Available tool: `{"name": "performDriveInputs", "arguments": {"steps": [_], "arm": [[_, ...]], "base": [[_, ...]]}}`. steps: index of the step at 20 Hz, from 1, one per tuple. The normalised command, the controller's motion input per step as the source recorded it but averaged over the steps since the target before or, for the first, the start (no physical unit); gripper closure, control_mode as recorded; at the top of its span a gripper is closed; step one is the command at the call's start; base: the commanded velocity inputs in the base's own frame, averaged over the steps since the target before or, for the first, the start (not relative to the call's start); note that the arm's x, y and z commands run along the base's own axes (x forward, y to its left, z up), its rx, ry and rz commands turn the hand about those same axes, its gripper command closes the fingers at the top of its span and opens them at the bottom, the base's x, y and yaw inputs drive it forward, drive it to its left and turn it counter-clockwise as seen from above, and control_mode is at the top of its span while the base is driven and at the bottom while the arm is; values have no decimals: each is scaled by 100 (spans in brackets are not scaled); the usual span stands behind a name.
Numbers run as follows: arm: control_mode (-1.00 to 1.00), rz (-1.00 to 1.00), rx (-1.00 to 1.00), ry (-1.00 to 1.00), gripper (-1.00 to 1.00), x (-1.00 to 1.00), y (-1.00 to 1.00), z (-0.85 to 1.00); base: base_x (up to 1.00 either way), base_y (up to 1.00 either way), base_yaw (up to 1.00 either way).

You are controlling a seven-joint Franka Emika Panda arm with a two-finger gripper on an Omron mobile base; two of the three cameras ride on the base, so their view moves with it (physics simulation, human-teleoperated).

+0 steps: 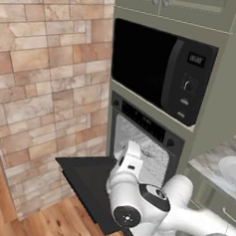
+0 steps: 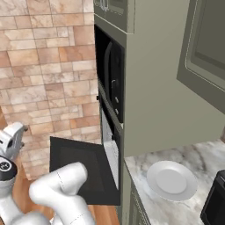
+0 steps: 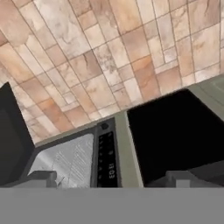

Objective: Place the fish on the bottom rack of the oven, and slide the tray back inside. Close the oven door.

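Note:
The oven point(image 1: 144, 123) is built into the wall unit under the microwave. Its oven door point(image 1: 85, 180) hangs folded down and open, a flat black panel point(image 2: 74, 167). Inside the cavity shows the silvery wire bottom rack point(image 1: 138, 146), which is the tray. The hand view also has this rack point(image 3: 65, 159), beside the control strip point(image 3: 107, 162). My gripper point(image 3: 109, 178) is open with nothing between its fingers point(image 3: 41, 177). The white hand point(image 1: 129, 158) hovers over the open door, in front of the cavity. The fish is out of view.
A black microwave point(image 1: 158, 68) sits above the oven. On the marble counter point(image 2: 145, 167) to the right lies a bare round white plate point(image 2: 171, 180), with a black box appliance point(image 2: 215, 202) at the far right. A brick wall point(image 1: 42, 85) stands to the left, above the wood floor point(image 1: 57, 225).

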Motion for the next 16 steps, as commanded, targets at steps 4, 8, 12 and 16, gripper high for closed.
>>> {"name": "performDriveInputs", "arguments": {"steps": [4, 8, 12, 16], "arm": [[-100, 13, -35, 6, -100, -44, 97, -1], [-100, 6, -42, 7, -100, -11, 99, -26], [-100, 0, -51, 16, -100, 11, 100, -61], [-100, 0, -60, 22, -100, 29, 100, -92]], "base": [[0, 0, 0], [0, 0, 0], [0, 0, 0], [0, 0, 0]]}}
